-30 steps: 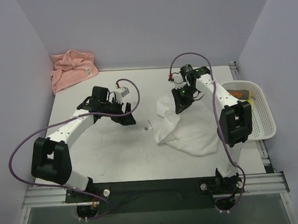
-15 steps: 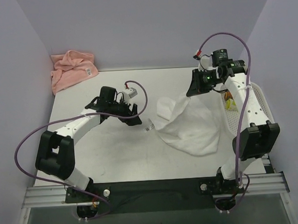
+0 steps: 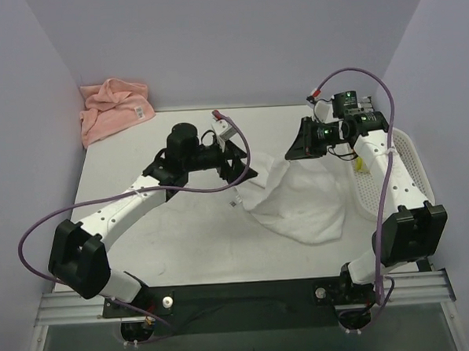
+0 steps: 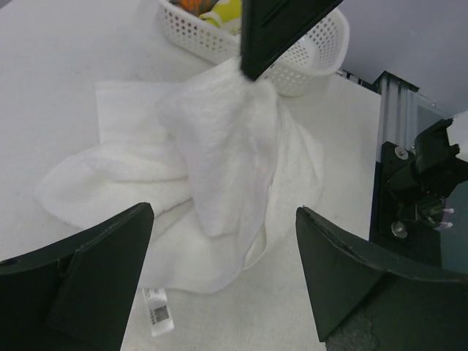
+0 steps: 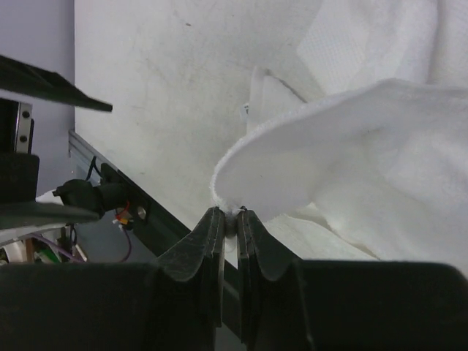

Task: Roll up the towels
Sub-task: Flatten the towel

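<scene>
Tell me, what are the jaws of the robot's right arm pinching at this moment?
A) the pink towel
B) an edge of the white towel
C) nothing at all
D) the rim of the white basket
B: the jaws of the right arm are closed on an edge of the white towel, holding it up off the table, while the pink towel lies bunched in the far left corner.

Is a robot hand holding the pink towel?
No, the pink towel lies bunched alone in the far left corner; the right gripper pinches the white towel.
</scene>
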`<state>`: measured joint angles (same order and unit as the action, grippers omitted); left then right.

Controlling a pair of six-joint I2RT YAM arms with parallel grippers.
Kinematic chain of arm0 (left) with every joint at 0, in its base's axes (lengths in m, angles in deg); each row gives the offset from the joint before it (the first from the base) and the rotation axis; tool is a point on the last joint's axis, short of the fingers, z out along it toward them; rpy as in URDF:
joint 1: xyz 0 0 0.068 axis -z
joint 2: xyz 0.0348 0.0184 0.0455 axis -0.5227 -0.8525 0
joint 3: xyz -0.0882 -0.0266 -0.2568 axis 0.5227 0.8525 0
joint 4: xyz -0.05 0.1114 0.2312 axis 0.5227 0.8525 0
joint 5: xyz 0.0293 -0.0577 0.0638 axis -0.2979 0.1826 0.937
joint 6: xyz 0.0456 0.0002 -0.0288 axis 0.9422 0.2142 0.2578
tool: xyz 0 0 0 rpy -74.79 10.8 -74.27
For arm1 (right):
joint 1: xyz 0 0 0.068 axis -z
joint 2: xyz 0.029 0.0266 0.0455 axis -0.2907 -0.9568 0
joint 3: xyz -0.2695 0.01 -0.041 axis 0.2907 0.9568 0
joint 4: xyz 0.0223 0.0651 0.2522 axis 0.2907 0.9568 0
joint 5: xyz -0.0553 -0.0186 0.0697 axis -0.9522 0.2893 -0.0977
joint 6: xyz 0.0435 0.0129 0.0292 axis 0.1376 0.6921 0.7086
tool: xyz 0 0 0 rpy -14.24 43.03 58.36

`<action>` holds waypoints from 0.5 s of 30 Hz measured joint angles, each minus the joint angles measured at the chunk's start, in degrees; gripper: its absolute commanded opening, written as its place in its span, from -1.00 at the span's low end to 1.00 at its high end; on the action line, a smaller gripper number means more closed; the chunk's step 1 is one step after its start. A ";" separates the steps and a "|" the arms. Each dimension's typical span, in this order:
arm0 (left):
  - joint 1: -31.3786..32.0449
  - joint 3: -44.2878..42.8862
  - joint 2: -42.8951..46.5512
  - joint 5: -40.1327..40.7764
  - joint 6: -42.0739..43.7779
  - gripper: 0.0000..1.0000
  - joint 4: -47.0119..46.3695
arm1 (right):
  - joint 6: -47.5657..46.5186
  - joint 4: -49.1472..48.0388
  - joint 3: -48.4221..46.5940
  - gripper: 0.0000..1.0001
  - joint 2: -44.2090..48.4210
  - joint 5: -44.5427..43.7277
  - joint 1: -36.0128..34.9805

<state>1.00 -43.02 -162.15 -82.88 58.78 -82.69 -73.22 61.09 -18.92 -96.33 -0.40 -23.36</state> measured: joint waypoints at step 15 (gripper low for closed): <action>9.40 -1.33 -1.64 11.04 -1.49 0.72 -2.78 | 9.97 -6.69 0.20 -1.00 -0.20 4.11 -7.23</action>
<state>10.40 -44.35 -163.79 -71.84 57.29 -85.46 -63.26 54.40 -18.72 -96.52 3.71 -30.60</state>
